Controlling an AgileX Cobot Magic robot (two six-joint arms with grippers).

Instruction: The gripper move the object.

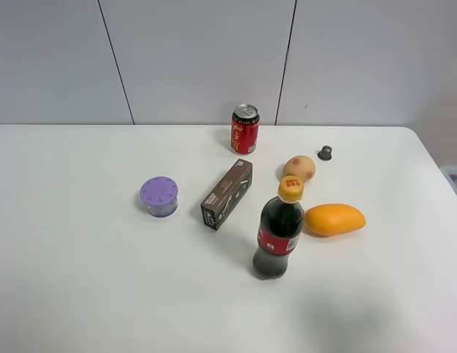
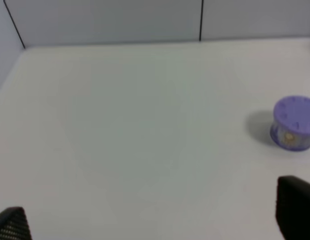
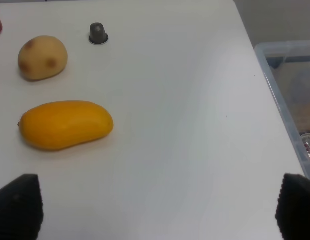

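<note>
The object, a small tan potato-like lump (image 1: 299,169) with reddish-brown spots, lies on the white table just behind the cola bottle; it also shows in the right wrist view (image 3: 42,57). My right gripper (image 3: 155,207) is open and empty, with only its black fingertips (image 3: 17,205) showing, well short of the lump and of the orange mango. My left gripper (image 2: 154,220) is open and empty over bare table, its fingertips (image 2: 297,210) at the frame edges. Neither arm shows in the exterior high view.
A smooth orange mango (image 1: 334,219) lies right of a cola bottle (image 1: 278,232). A red can (image 1: 244,129), a dark box (image 1: 227,194), a purple round container (image 1: 159,196) and a small dark cap (image 1: 325,153) stand around. A clear plastic bin (image 3: 287,75) sits past the table's right edge.
</note>
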